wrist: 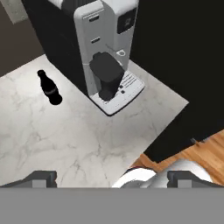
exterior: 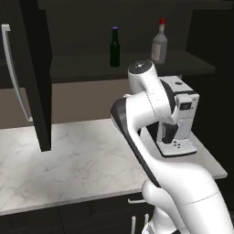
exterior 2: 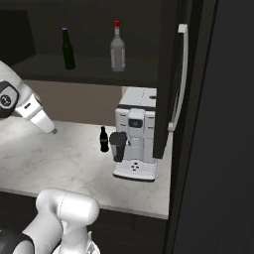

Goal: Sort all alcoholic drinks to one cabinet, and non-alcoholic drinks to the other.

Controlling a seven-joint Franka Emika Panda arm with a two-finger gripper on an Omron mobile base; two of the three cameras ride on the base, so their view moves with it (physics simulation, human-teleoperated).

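Left base view: the beer bottle (exterior: 115,47) and the liquor bottle (exterior: 159,47) stand upright and apart on the open cabinet shelf (exterior: 82,66), the liquor bottle nearer the shelf's right end. The left door (exterior: 34,68) hangs swung out over the counter (exterior: 77,157), its bar handle (exterior: 13,73) on the outer face. The counter between that door and the coffee machine (exterior: 180,116) is bare marble but for the cola bottle, hidden behind the arm. The arm's elbow covers much of the machine.

Right base view: both bottles stand near the shelf's front edge. The cola bottle (exterior 2: 103,139) stands upright on the counter just left of the machine, not touching it. The right door (exterior 2: 171,79) is swung open, close beside the machine's right side. Bare marble lies left of the cola bottle.

Hand view: the gripper (wrist: 111,180) is spread wide and holds nothing, above the counter, well left of the machine. The cola bottle sits clear of the machine, open marble around it.
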